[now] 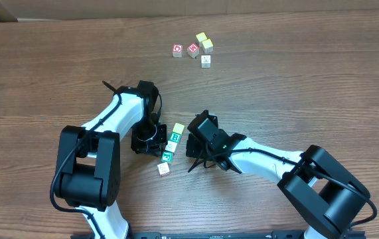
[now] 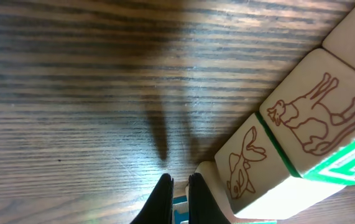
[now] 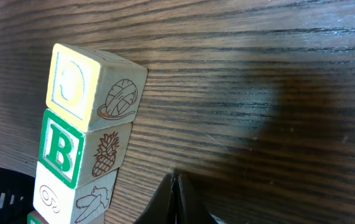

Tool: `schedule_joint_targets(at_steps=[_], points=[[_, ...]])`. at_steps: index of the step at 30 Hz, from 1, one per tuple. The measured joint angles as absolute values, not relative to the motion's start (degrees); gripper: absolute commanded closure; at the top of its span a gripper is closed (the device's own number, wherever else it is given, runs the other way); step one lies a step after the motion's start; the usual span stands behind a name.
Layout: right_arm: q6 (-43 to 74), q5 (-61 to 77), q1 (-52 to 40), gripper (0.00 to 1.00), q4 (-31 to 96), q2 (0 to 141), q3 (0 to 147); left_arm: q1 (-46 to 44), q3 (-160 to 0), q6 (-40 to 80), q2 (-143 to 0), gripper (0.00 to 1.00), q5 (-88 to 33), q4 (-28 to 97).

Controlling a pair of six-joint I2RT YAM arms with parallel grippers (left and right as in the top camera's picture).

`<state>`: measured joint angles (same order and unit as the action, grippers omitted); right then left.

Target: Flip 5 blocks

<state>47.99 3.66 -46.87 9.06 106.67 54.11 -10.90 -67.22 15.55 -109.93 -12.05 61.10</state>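
- 5 blocks in a slanted row at frame center, overhead view; yellow-faced one at its upper end, green B next.
- left gripper closed, gripping nothing, just left of row.
- right gripper closed, gripping nothing, just right of row.

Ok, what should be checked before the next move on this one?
1. Left gripper shut, nothing held: ok.
2. Right gripper shut, nothing held: ok.
3. Five blocks in one row between the two grippers: ok.
4. Neighbours in the row touching, where the wrist views show them: ok.
5. Which blocks are already flipped: cannot tell.
6. Red blocks well apart from the row: ok.
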Motion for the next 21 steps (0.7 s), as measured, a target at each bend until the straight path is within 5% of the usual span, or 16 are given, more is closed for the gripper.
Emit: schedule_joint_targets(at_steps=[14,21], points=[[46.7,3.6,-46.9,0.96,17.7,104.4,55.0,-9.5,-67.4,15.6,-108.0,0.96,-11.8,61.6],[46.3,3.4,-46.9,0.95,20.4,103.1,55.1,-9.1,-68.1,17.1,-101.1,0.96,-8.2,71.8]])
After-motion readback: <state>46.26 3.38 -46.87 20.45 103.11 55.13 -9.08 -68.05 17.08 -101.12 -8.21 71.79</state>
